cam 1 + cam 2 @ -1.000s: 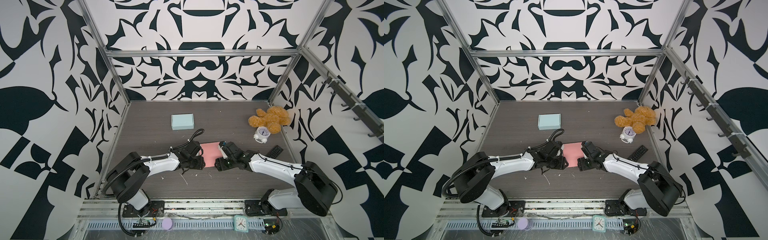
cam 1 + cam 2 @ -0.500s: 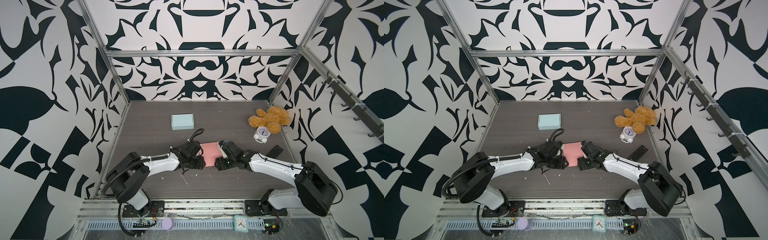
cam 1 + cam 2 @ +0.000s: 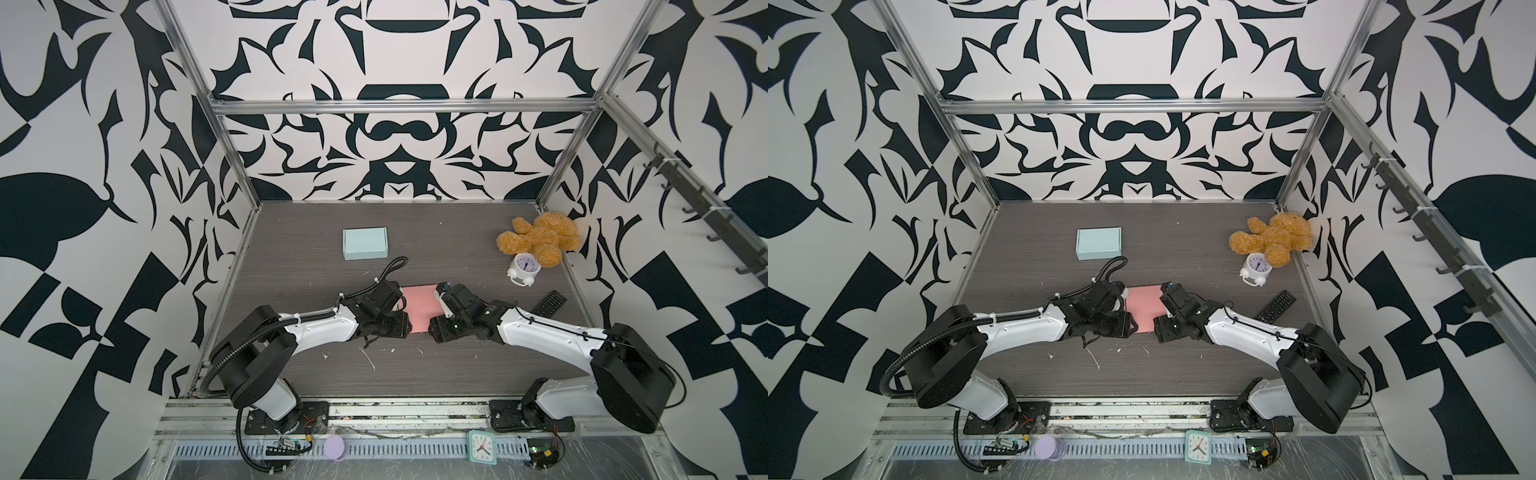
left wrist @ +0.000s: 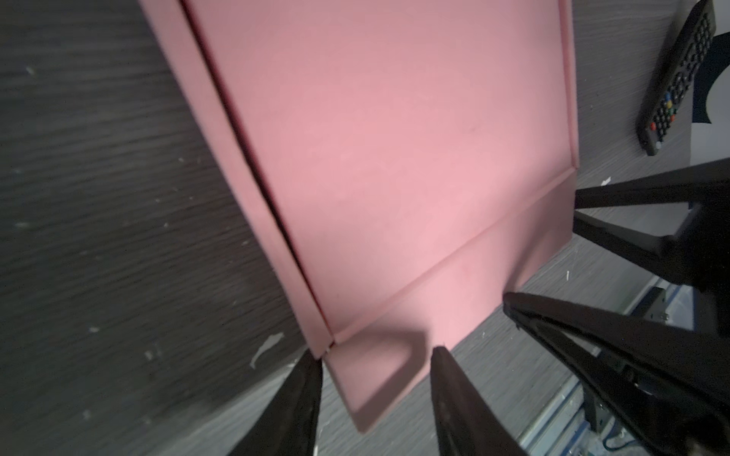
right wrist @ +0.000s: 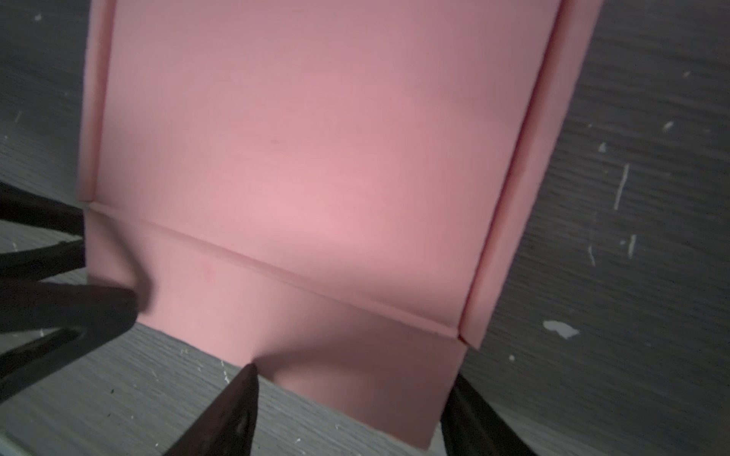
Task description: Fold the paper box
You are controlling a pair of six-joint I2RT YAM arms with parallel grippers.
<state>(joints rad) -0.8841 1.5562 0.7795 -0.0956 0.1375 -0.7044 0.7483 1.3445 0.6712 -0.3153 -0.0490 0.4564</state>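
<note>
Pink paper box (image 3: pixel 419 307) (image 3: pixel 1144 307), both top views: lies flat on the dark wood-grain table (image 3: pixel 299 365), between the two grippers.
Left gripper (image 3: pixel 402 328): at the pink paper box's left side, near corner; jaws hidden from above.
Right gripper (image 3: pixel 433 329): at the pink paper box's right side, near corner.
Light blue closed cardboard box (image 3: pixel 365 244): behind the pink paper box and to its left, well apart.
Brown teddy bear (image 3: pixel 536 237), white alarm clock (image 3: pixel 524 268), black remote control (image 3: pixel 549 303): all right of the pink paper box; bear and clock touching.
Left wrist view: pink paper box (image 4: pixel 395 158) has a flap sticking out, raised off the table. Left gripper (image 4: pixel 375 355) jaws stand apart, gripping nothing, the flap's end between them. The right gripper's fingers (image 4: pixel 651 189) sit at the flap's other end.
Right wrist view: right gripper (image 5: pixel 353 375) jaws are wide apart, holding nothing, one tip at the flap's long edge. The left gripper's fingers (image 5: pixel 98 304) rest on the pink paper box's flap.
</note>
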